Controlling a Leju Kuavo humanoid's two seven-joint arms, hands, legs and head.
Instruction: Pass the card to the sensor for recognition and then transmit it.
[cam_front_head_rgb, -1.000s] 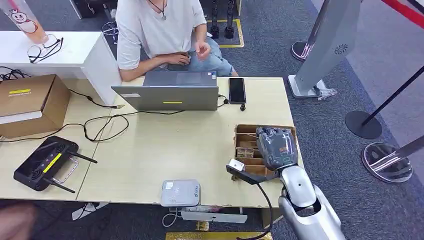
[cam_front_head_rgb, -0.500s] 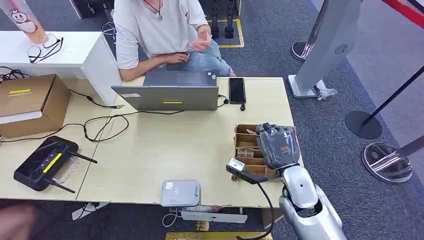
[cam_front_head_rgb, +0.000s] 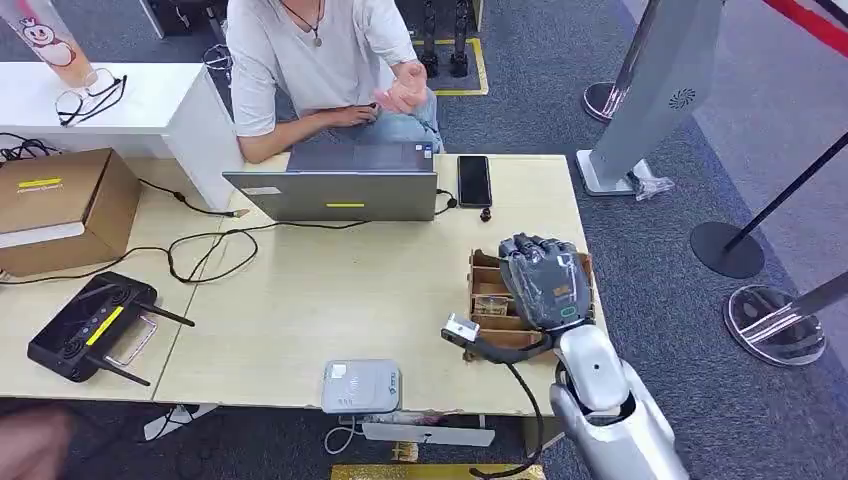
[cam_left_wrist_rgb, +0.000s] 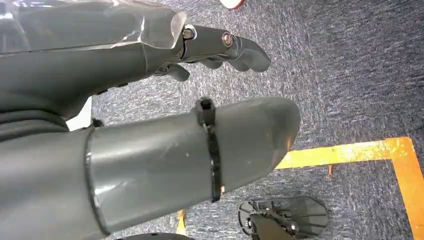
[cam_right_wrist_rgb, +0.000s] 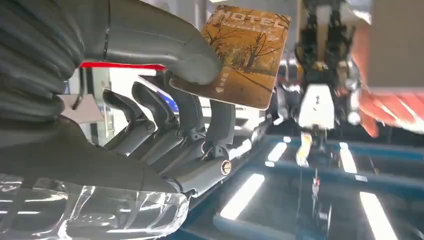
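the right hand (cam_front_head_rgb: 545, 282) hovers over the wooden card box (cam_front_head_rgb: 487, 290), its thumb pinching a brown hotel card (cam_right_wrist_rgb: 247, 55) clear so it can go to the person behind the laptop, while the left hand (cam_left_wrist_rgb: 150, 115) hangs empty, fingers apart

one laptop (cam_front_head_rgb: 335, 183), one phone (cam_front_head_rgb: 474, 180), one sensor (cam_front_head_rgb: 361, 386) and one compartmented wooden tray (cam_front_head_rgb: 484, 270) lay on the table (cam_front_head_rgb: 330, 290). there was one cardboard box (cam_front_head_rgb: 60, 208) and one black remote controller with two antennas. one card (cam_right_wrist_rgb: 243, 55) was pinched in the right hand (cam_front_head_rgb: 545, 280); one left hand (cam_left_wrist_rgb: 150, 100) hung over carpet. one person (cam_front_head_rgb: 320, 60) sat behind the laptop. one pair of glasses (cam_front_head_rgb: 88, 98) rested on the white counter (cam_front_head_rgb: 150, 100). three round stanchion bases (cam_front_head_rgb: 727, 249) stood on the floor.
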